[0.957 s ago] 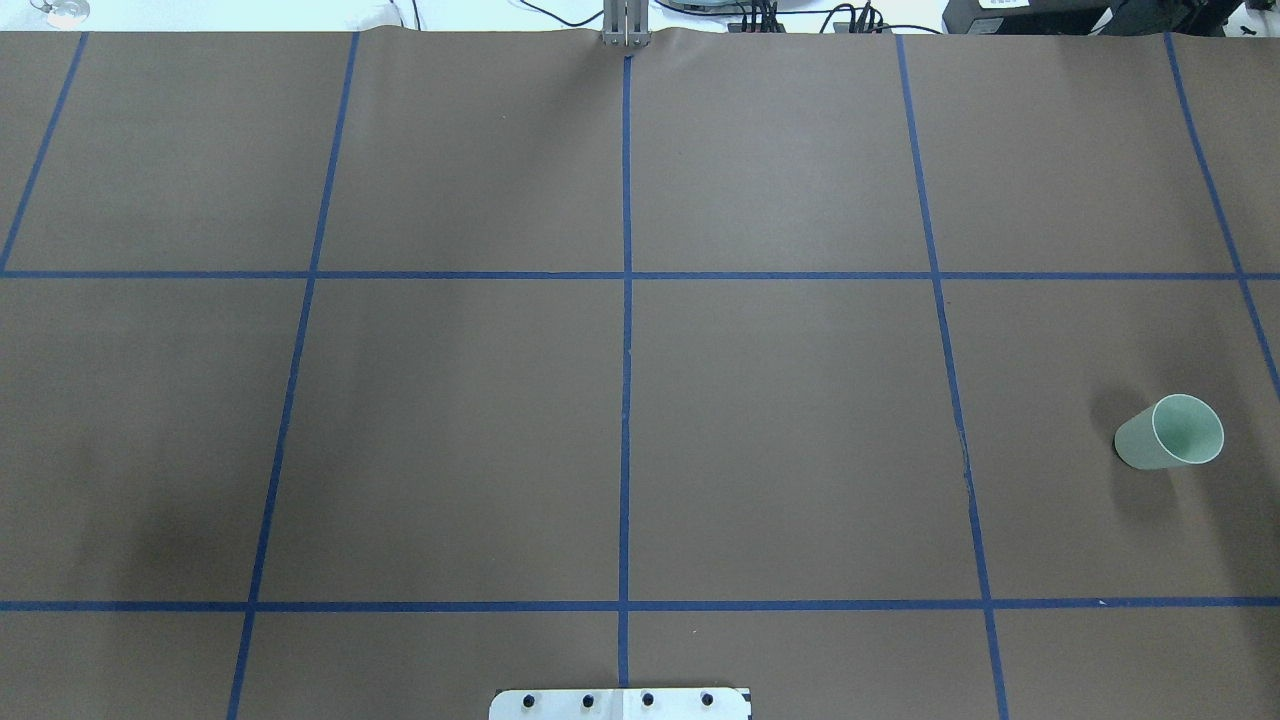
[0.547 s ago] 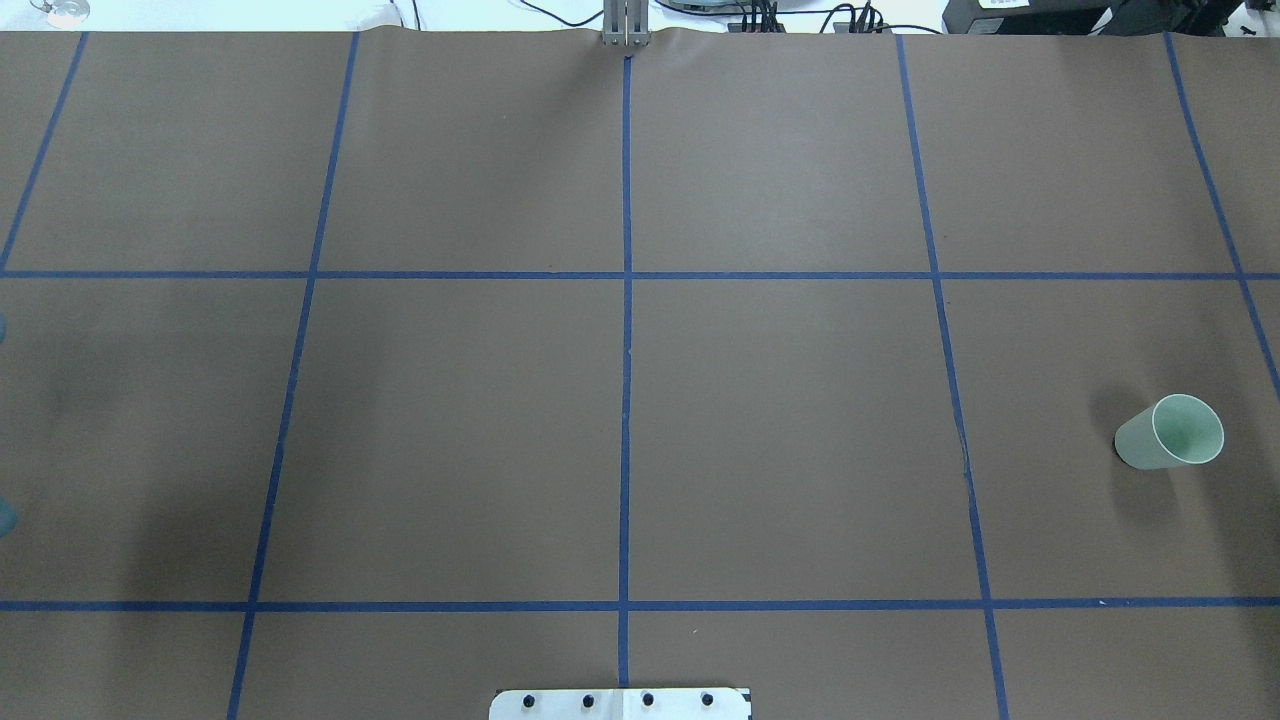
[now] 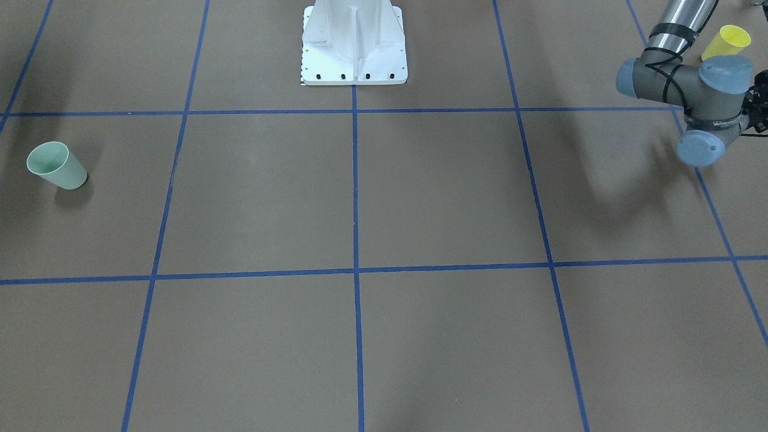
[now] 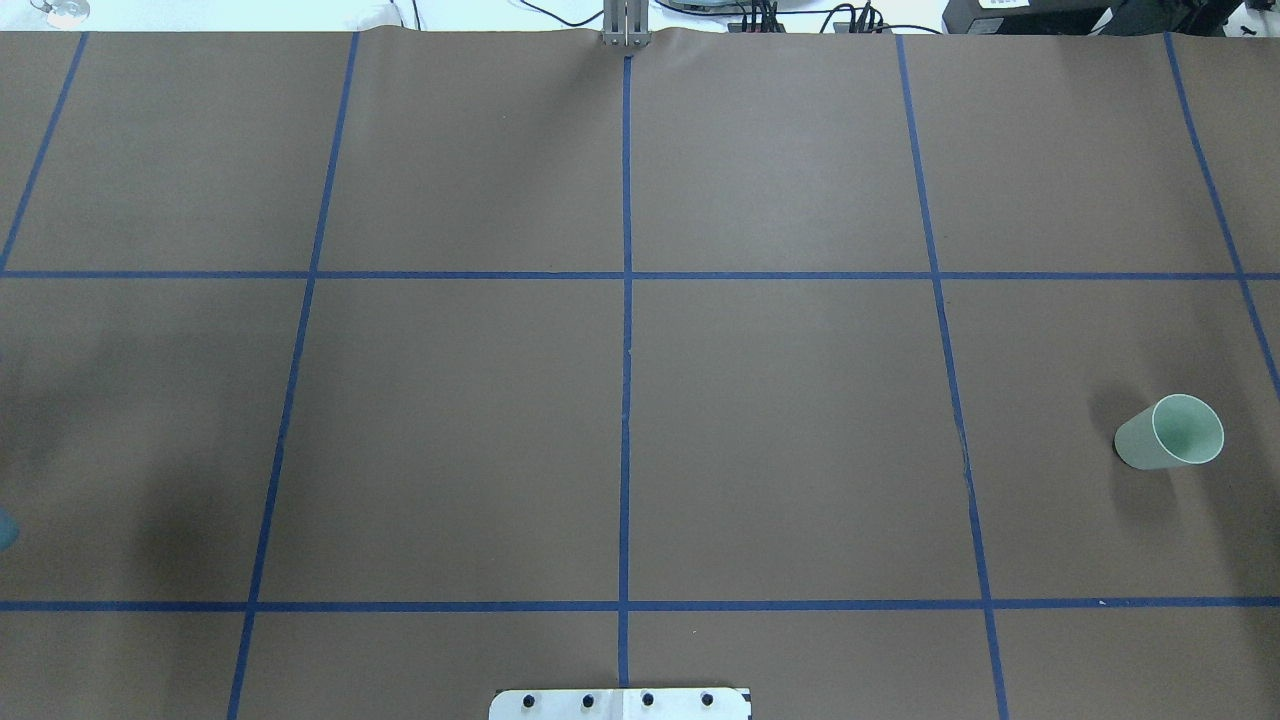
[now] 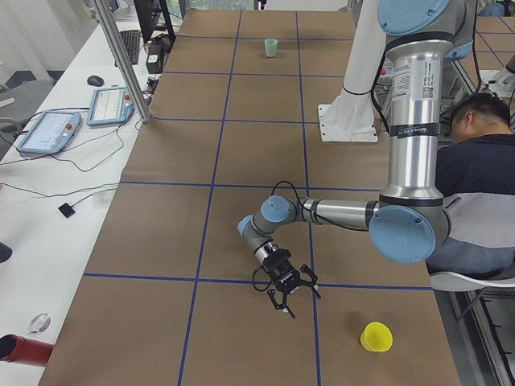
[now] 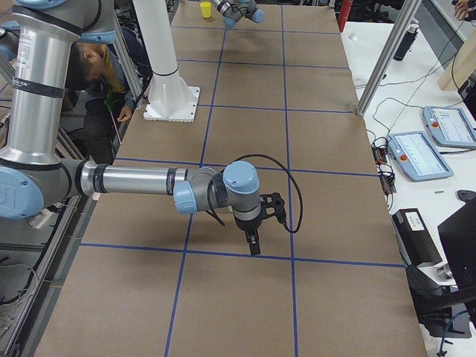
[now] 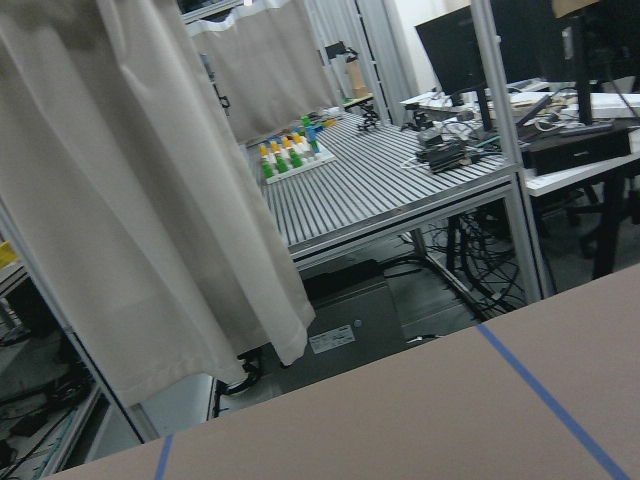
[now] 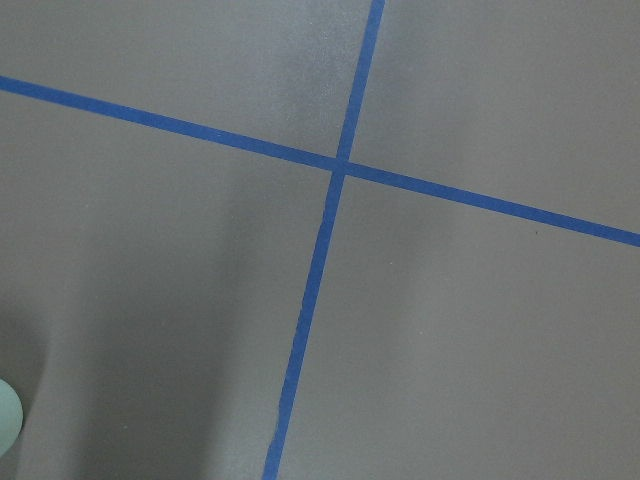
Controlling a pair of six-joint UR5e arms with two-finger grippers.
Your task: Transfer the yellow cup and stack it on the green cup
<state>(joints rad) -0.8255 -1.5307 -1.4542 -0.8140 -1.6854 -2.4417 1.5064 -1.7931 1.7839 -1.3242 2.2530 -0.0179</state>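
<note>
The yellow cup (image 3: 726, 42) stands rim up in the upper right corner of the front-facing view and at the lower right of the left-side view, on the brown table (image 4: 780, 430). The green cup (image 4: 1170, 432) stands rim up far from it, at the right edge of the overhead view and at the left edge of the front-facing view. The left gripper (image 5: 288, 301) hangs low over the table in the lower middle of the left-side view. It is near the yellow cup but apart from it, with a line of blue tape (image 5: 314, 322) between the two. The left arm (image 5: 338, 213) drops as a straight column at the right of that view, bends at a pale blue elbow, and runs level toward the view's left. Its wrist then holds the gripper nearly level over the table. Those fingers are spread wide. The right arm (image 6: 134, 181) reaches level across the middle of the right-side view from the left edge. The right gripper (image 6: 253, 244) points straight down just above a tape line, and it is open too.
</note>
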